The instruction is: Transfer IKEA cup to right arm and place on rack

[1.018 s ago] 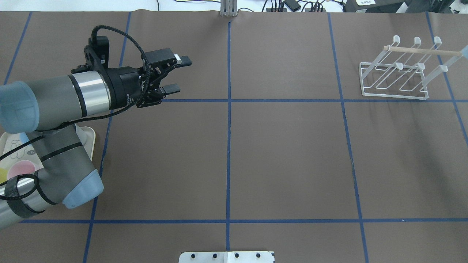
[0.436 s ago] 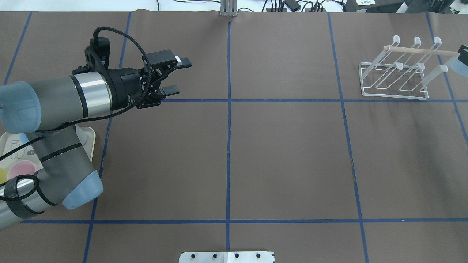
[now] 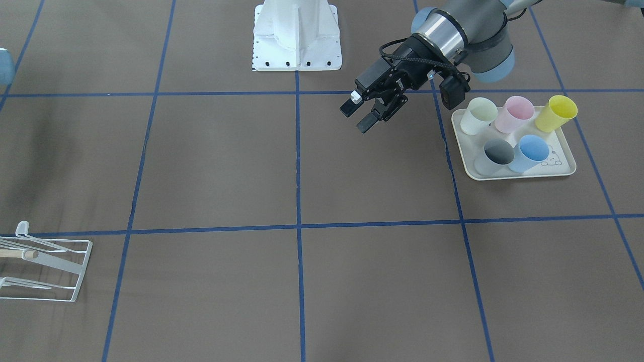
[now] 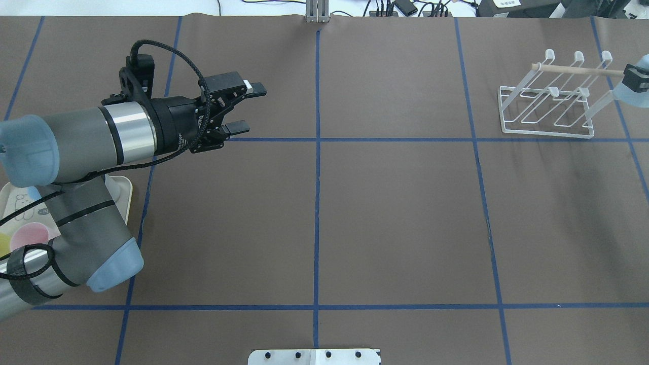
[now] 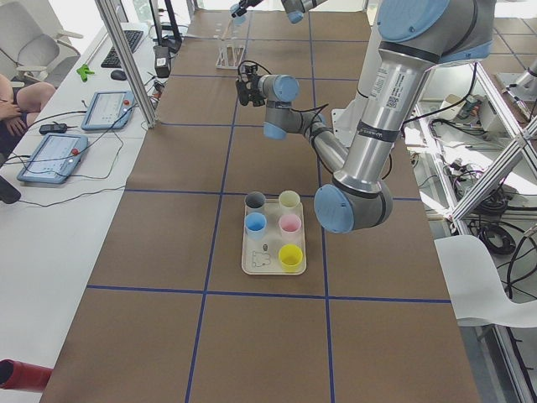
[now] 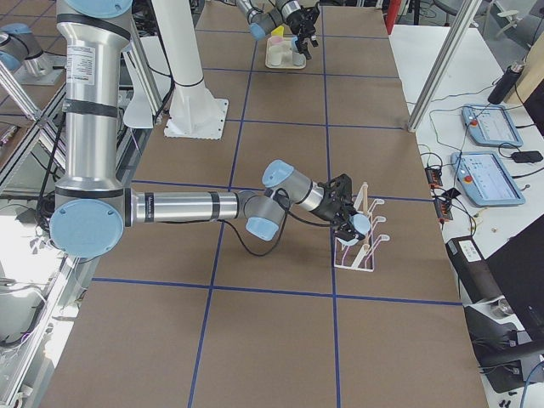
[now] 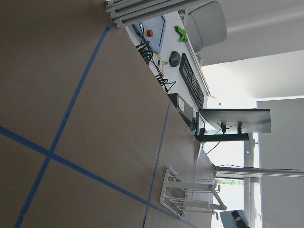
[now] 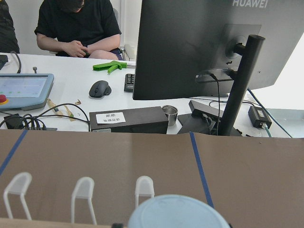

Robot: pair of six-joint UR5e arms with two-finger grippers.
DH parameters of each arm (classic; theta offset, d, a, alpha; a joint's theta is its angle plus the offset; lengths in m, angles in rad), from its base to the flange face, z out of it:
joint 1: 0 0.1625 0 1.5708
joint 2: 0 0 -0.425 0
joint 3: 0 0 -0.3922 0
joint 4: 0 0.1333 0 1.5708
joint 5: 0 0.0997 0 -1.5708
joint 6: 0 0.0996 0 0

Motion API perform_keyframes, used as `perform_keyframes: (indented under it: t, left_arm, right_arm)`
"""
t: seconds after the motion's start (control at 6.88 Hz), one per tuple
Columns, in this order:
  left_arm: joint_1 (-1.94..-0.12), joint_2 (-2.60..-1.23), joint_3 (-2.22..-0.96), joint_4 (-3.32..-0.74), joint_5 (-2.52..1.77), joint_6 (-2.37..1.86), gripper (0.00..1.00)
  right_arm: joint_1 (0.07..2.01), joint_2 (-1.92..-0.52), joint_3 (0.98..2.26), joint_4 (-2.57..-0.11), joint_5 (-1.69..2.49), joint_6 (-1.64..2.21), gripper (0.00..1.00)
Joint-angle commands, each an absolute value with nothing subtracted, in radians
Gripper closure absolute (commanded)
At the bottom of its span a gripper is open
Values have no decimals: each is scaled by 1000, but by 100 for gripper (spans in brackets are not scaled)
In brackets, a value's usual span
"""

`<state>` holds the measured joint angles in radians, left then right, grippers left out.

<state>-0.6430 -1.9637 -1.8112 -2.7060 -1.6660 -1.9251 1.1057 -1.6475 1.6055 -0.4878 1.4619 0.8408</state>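
Cup (image 4: pixel 633 96), pale blue, is gripped by the right hand (image 6: pixel 348 214) at the rack's (image 4: pixel 547 135) end prong; contact with the prong cannot be judged. Farther along the bench (image 4: pixel 405 213), left hand (image 4: pixel 248 108) hovers open, empty. Beyond it, a cream tray (image 3: pixel 543 170) carries five more cups (image 3: pixel 514 114)

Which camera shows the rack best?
Overhead exterior: almost the whole rack shows clearly. Front-facing crops it, exterior right partly hides it, exterior left has it tiny, left wrist sideways, right wrist only prong tips.
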Motion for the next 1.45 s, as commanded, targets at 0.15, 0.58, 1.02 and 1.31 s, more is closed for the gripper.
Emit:
perform_keyframes:
  t: [0.15, 0.58, 1.02, 1.31]
  left_arm:
    - [-643, -1963, -1813, -2706, -1666, -1925, 0]
    - [-643, -1967, -1813, -2706, -1666, -1925, 0]
    - [-641, -1974, -1815, -2706, -1666, -1925, 0]
    - [-641, -1977, -1815, -2707, -1667, -1925, 0]
  right_arm:
    - [1056, -1651, 1595, -488, 1404, 842, 100]
    - [1032, -1643, 1583, -486, 1367, 838, 100]
    - [1037, -1640, 1604, -485, 1367, 793, 100]
    - [1045, -1637, 1606, -485, 1332, 792, 100]
